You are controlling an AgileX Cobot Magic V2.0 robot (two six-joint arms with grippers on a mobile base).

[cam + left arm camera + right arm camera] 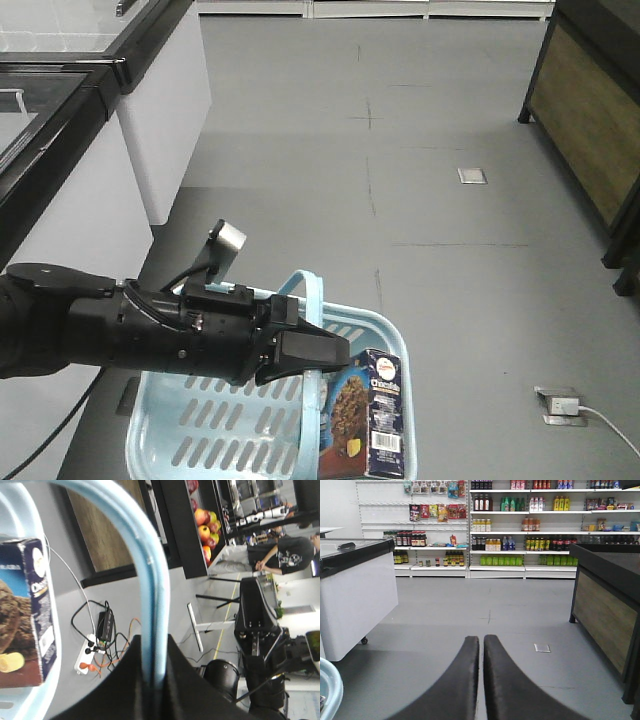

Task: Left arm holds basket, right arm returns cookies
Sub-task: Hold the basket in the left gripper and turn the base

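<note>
We are gripping the handle of one basket with our left tool; one cookies carton is standing at its right edge; our right tool is sitting closed, empty.

Light blue basket (slotted sides), navy-and-brown cookies carton.
</note>
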